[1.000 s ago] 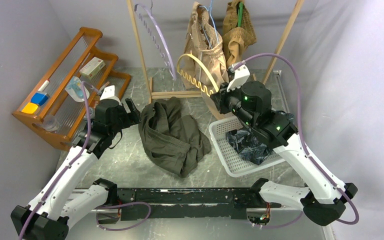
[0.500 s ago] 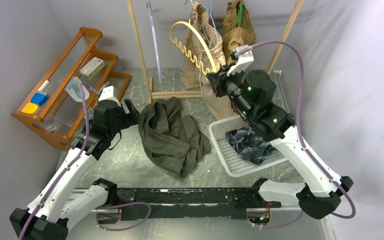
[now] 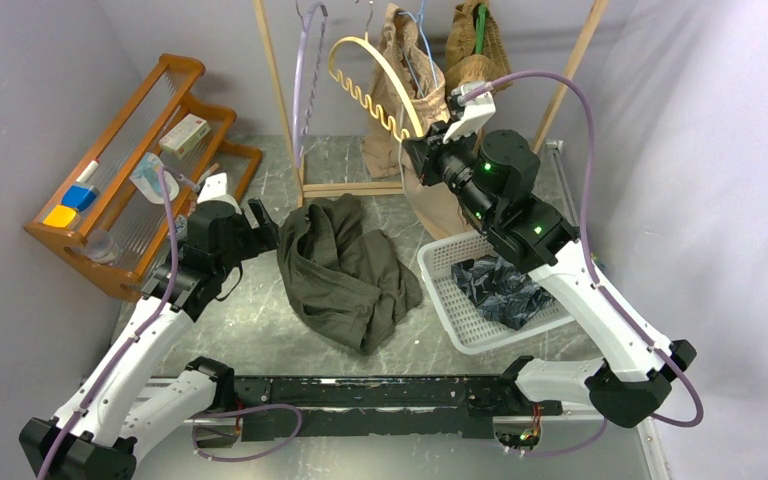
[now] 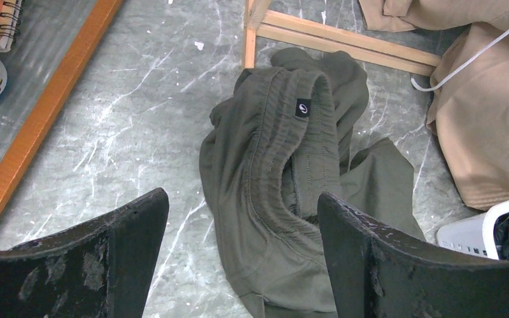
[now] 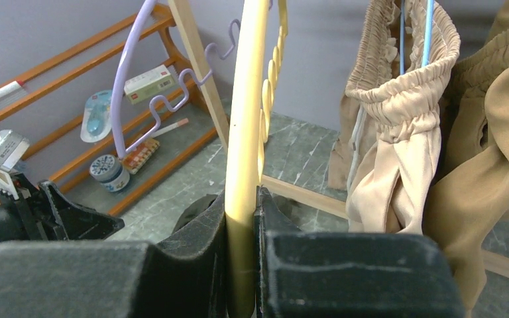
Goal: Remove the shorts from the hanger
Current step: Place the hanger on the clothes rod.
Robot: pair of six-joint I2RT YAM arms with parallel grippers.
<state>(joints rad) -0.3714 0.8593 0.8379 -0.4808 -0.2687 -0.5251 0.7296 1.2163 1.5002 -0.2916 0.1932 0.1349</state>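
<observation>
Aloft, right tool [image 5: 242, 218] clamped on yellow hanger [image 5: 246, 99], left tool [image 4: 238, 205] agape above olive shorts [image 4: 278, 152], lilac hanger [image 5: 115, 112] alongside.

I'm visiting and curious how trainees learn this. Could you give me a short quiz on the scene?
1. True or false: the right gripper is shut on the pale yellow wavy hanger.
2. The dark navy printed cloth shorts lie: A on the table, B in the white plastic basket, C on a hanger.
3. Which garment does the open left gripper face?
Key: 1 true; 2 B; 3 the olive green cloth shorts.
</observation>
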